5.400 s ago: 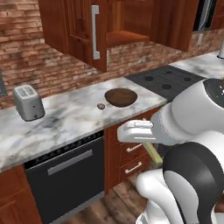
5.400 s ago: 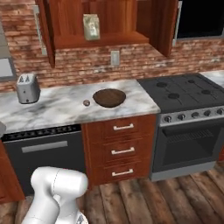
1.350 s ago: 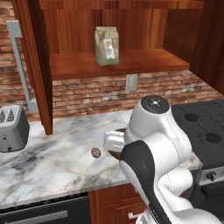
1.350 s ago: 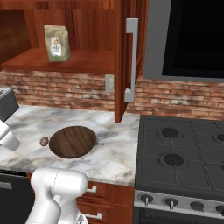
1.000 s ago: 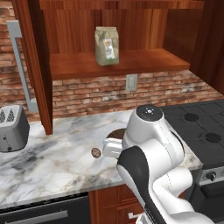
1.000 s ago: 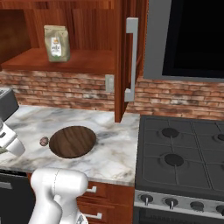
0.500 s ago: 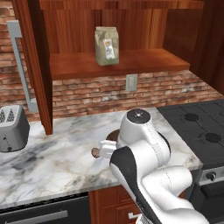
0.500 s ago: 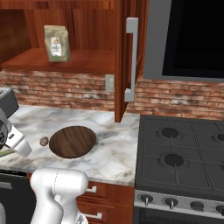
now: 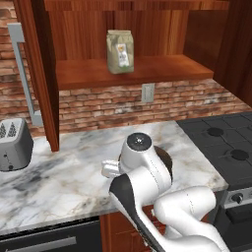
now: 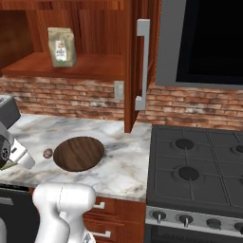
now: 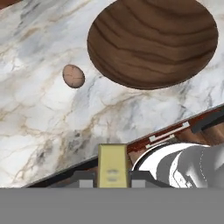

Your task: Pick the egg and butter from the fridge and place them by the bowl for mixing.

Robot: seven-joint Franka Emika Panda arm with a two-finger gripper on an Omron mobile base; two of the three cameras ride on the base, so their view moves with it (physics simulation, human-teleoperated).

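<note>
Butter: the pale yellow stick point(image 11: 113, 165) sits clamped between the gripper point(image 11: 112, 177) fingers, held above the front edge of the counter.
Egg: the small brown egg point(image 11: 73, 75) lies on the marble, just beside the bowl and apart from it; in the right base view it point(image 10: 47, 153) is to the left of the bowl.
Toaster: a grey toaster point(image 9: 13, 144) stands at the far left of the marble counter point(image 9: 59, 177).
Counter: white-grey marble with tan veins, wood drawers point(image 10: 104, 218) below it, a brick wall point(image 9: 98, 106) behind it.
Upper cabinet: its doors stand open; a tan paper bag point(image 9: 120, 51) stands upright on the wooden shelf.
Bowl: the dark wooden bowl point(image 10: 79, 153) rests on the marble with nothing in it.
Stove: a black cooktop point(image 10: 199, 171) lies to the right of the counter, a dark microwave point(image 10: 209, 42) above it.
Change: compared with half a second ago, the arm's upper joint in the left base view has shifted left and lower over the counter; egg, bowl and toaster lie where they were.
</note>
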